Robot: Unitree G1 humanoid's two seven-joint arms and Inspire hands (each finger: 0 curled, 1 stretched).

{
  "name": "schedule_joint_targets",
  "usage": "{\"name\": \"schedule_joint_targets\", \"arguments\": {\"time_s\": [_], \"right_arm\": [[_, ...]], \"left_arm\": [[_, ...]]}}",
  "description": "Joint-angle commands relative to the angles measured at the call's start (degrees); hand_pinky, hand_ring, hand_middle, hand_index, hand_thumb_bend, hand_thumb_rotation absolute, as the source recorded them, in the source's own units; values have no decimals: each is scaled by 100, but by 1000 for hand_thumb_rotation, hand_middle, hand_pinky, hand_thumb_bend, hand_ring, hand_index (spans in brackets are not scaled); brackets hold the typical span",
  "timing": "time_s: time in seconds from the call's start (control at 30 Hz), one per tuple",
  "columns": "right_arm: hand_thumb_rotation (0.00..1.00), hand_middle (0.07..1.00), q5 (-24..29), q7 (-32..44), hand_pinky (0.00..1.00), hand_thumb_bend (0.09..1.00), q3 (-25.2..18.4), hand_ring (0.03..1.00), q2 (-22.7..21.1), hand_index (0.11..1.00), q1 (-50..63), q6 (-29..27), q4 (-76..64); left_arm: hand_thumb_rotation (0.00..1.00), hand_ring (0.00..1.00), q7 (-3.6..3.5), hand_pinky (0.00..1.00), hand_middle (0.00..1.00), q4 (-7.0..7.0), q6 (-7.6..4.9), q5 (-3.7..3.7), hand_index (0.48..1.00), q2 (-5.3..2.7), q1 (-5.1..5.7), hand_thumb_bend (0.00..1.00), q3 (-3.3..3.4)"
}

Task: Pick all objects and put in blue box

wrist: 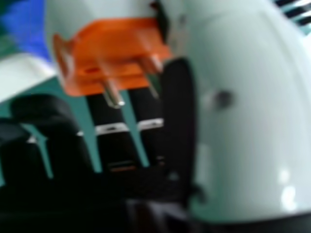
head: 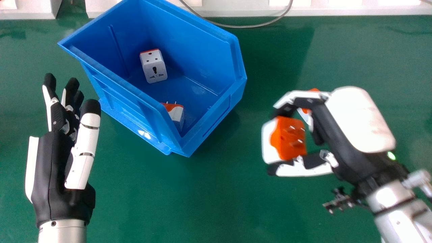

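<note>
Right hand (head: 359, 118), to the right of the blue box (head: 128, 104): thumb and fingers clamped on an orange-and-white adapter (head: 293, 138), which lies between them, outside the box. In the right hand view, metal prongs project from its orange face, beside the thumb. Further orange shows past the fingers; its source cannot be told. Left hand (head: 49, 168), to the left of the box: fingers extended and slightly apart, thumb alongside. A stretch of green surface (head: 219, 202) separates the box from the right hand; the box's near corner points toward the robot, its top open. Within the box: a socketed adapter (head: 155, 71) toward the far side and a pronged adapter (head: 177, 116) by the near wall. Box walls smooth, glossy, straight-edged; adapters block-shaped. Beyond the box, a thin grey cable (head: 253, 26) curves.
</note>
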Motion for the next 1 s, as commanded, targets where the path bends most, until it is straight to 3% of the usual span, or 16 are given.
{"name": "schedule_joint_targets", "arguments": {"time_s": [0.0,0.2,0.27,0.43,0.7,0.77,0.97], "right_arm": [[142,188,19,2,91,487,105,124,99,470,-448,-212,205],[153,197,-97,-55,97,482,489,132,565,470,-1663,-334,1266],[159,193,-156,-64,90,479,610,126,675,470,-2104,-397,1683],[153,204,-327,-93,92,479,888,133,1006,470,-3117,-353,2558],[143,334,-585,-745,176,485,1256,243,1455,476,-4528,-631,4495],[141,347,-695,-938,188,485,1378,254,1533,477,-4789,-659,4906],[139,366,-872,-1290,201,489,1682,276,1829,477,-5488,-627,5992]], "left_arm": [[654,1000,23,1000,995,-36,-163,-5,997,-27,-1,396,-13],[661,1000,4,1000,998,46,-215,-2,998,-33,0,417,3],[670,1000,13,1000,998,54,-244,33,997,-39,23,434,-2],[653,1000,1,1000,997,61,-261,9,996,-43,46,423,-7],[670,1000,-31,1000,999,76,-317,-50,1000,-48,69,427,-6],[668,1000,-23,1000,999,60,-313,-8,1000,-31,89,444,-7],[679,1000,-17,1000,999,29,-321,-10,1000,-50,148,460,-23]]}}
